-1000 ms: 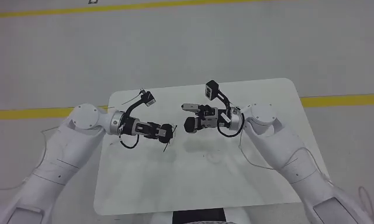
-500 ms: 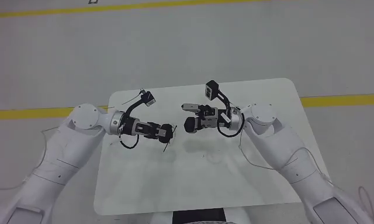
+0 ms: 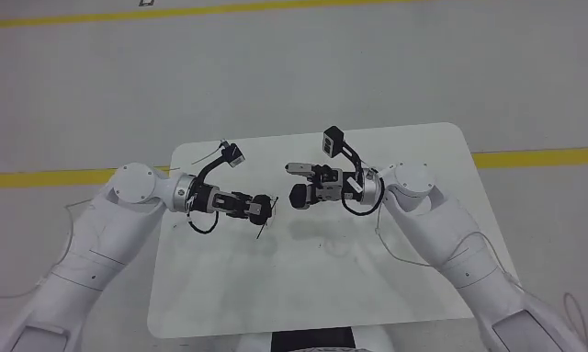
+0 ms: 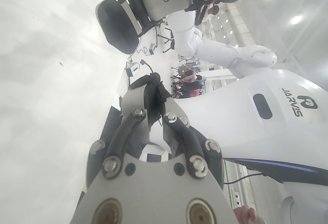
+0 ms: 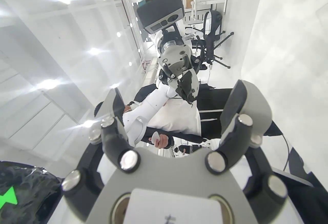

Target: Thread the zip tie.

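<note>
Above the white table (image 3: 413, 260), taking 12 o'clock as its far edge, the two arms meet nose to nose over the middle of the top. The left gripper (image 3: 265, 206) hangs a little to 9 o'clock of the table's centre, with its fingers clenched on the zip tie (image 3: 261, 227). The tie is a thin dark strip pinched near its upper end, and its free length points away from the fingertips toward 6 o'clock, clear of the table top. In the left wrist view the fingertips are pressed together on something black; whether that is the tie's head or padding on the tips I cannot tell. The right gripper (image 5: 176, 104) sits at about 2 o'clock of the left one, near it but apart, and faces it. Its fingers (image 5: 243, 101) are spread wide and released, with nothing between them. In the right wrist view the left gripper is framed in that gap, farther off.
</note>
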You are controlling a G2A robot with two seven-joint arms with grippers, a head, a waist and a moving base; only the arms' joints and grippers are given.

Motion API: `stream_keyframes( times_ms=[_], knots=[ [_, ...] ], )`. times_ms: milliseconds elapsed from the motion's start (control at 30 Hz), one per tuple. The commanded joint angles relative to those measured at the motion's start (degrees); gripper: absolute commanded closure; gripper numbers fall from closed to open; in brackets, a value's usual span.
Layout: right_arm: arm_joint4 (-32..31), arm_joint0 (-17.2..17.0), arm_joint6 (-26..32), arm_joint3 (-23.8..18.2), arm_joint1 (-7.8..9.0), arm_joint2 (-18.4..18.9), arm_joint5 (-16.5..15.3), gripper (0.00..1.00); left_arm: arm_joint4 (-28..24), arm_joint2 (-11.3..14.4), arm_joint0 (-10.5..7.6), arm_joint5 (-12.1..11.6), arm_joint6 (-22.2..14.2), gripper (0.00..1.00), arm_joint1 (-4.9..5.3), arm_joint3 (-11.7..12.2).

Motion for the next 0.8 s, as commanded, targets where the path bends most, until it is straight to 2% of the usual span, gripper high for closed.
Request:
stream_keyframes(
  times_ms=[0,267,600,767],
  knots=[
    [1.5,-0.38,-0.62,-0.21,-0.19,-0.34,-0.23,0.0,0.0,0.0,0.0,0.0,0.0,1.0,0.0,0.0],
    [7.06,2.63,1.71,4.46,-1.45,-2.97,-0.79,0.0,0.0,0.0,0.0,0.0,0.0,1.0,0.0,0.0],
    [7.27,1.54,0.07,3.93,-1.48,-2.86,-1.17,0.0,0.0,0.0,0.0,0.0,0.0,1.0,0.0,0.0],
    [7.37,1.12,1.21,4.14,-1.38,-2.61,-1.45,0.0,0.0,0.0,0.0,0.0,0.0,1.0,0.0,0.0]
  ],
)
